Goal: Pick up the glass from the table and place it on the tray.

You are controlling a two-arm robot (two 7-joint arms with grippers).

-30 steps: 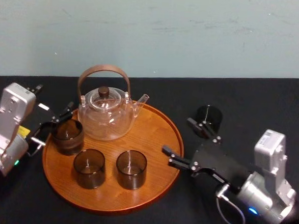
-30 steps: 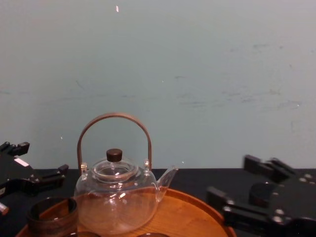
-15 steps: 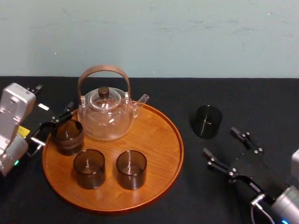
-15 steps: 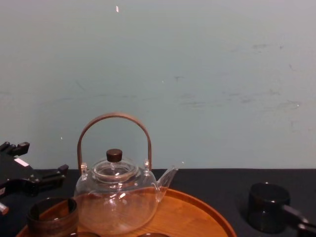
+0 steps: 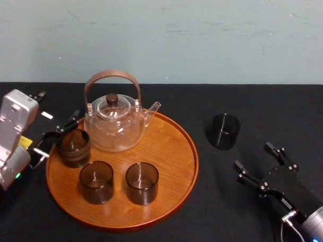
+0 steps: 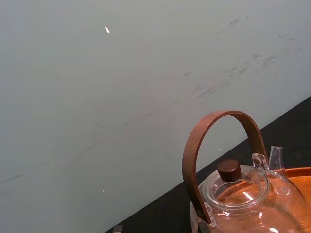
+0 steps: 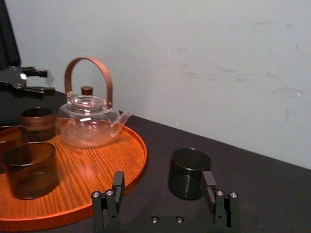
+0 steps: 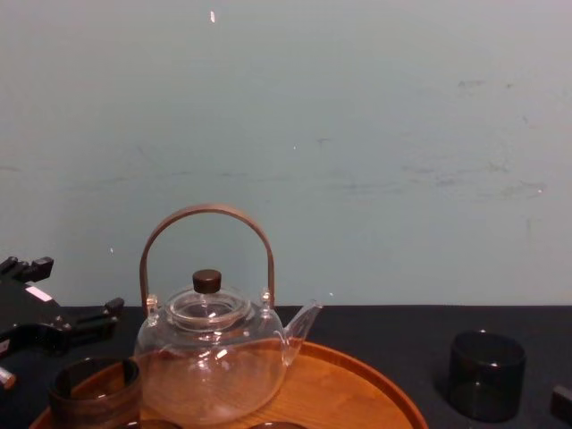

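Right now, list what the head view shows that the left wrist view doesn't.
Head view, not left wrist: the dark glass on the table, three glasses on the tray, the open right gripper short of that glass, the left gripper at the tray's edge. Left wrist adds nothing, just a closer teapot. Both: teapot, tray rim, wall.

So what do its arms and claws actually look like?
Silver-grey arms end in black two-fingered claws. Behind the left claw: a yellow label and green light. The right claw has silver screws, a grey cable and blue light.
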